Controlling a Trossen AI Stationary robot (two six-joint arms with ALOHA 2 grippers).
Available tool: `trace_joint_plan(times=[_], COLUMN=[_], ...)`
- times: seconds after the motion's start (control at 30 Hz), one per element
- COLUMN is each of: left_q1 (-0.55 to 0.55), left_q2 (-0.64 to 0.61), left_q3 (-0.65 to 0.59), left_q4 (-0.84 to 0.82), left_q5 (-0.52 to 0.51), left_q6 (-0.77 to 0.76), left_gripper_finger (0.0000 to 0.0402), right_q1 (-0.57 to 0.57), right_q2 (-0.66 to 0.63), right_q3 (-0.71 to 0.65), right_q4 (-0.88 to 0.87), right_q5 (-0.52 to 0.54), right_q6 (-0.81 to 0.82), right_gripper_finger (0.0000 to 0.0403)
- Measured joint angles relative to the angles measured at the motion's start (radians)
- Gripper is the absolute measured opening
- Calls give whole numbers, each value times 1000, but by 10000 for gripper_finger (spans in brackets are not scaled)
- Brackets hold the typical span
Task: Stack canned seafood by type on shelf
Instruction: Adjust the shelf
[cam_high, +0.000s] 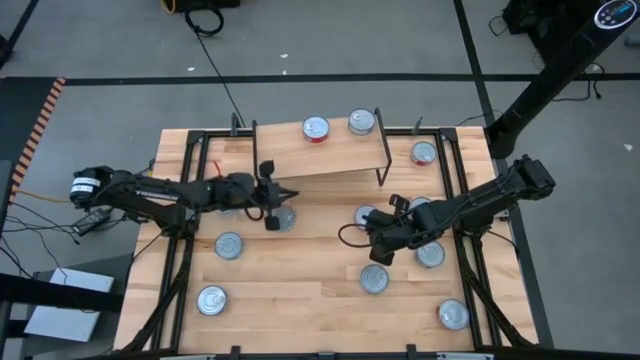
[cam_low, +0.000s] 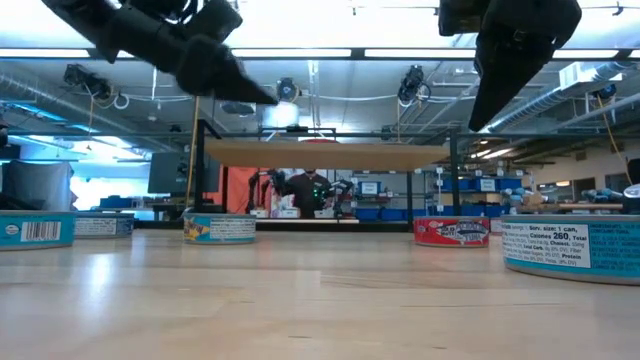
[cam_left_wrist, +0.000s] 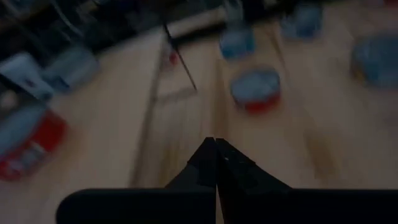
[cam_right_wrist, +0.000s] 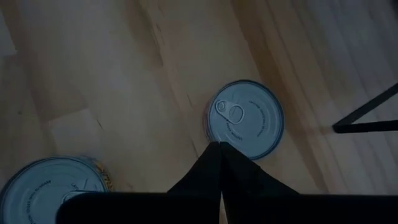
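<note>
Fingers pinched shut and empty on both arms! The right gripper (cam_right_wrist: 219, 148) hangs over mid-table with a tin (cam_right_wrist: 245, 120) just ahead of its tips (nearer than any for the left gripper (cam_high: 283, 192)). The shelf (cam_high: 330, 150) at the far edge carries two tins.

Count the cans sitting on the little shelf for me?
2. Both cans sit on the shelf, side by side. Any stacked underneath them would be hidden.
</note>
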Motion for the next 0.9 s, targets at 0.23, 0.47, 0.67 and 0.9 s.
trace_joint_plan(times=[0.23, 0.47, 0.67, 0.9], left_q1=[-34, 7, 50, 106], left_q2=[1, 53, 113, 126], left_q3=[0, 1, 0, 0], left_q4=[-160, -122, -114, -65], left_q5=[-328, -374, -375, -390], left_q6=[-26, 2, 14, 57], left_gripper_finger=[1, 1, 1, 1], right_q1=[20, 20, 1, -77], right_q2=[0, 1, 1, 1], right_q3=[0, 1, 1, 1], right_q4=[8, -2, -6, -10], right_q5=[26, 42, 49, 115], right_q6=[0, -3, -32, -76], right_gripper_finger=[10, 10, 10, 10])
